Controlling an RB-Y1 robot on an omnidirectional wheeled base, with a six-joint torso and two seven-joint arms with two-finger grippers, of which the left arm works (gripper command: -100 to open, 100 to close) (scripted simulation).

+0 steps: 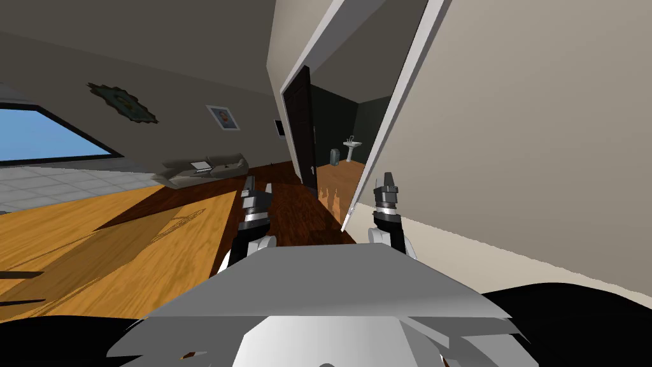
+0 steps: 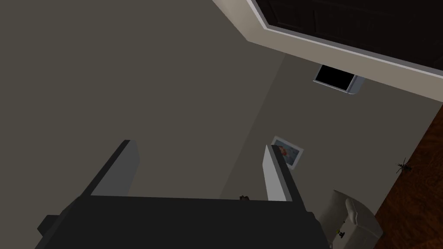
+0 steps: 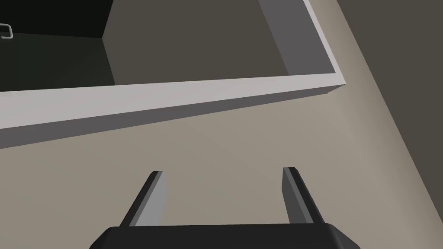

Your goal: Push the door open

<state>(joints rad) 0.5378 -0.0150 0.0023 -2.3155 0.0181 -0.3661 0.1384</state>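
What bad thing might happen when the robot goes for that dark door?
The right tool sits close to the white door frame, so rolling forward might scrape it on the frame. The dark door stands ahead, apart from both tools. The left tool is open, so it might snag the door's edge instead of pushing it flat.

Door (image 1: pixel 299 127) near-black brown — frame (image 1: pixel 386 124) pale grey; wall (image 1: pixel 541 140) beige; floor (image 1: pixel 127 236) orange wood-grain; sofa (image 1: pixel 210 169) grey-beige.
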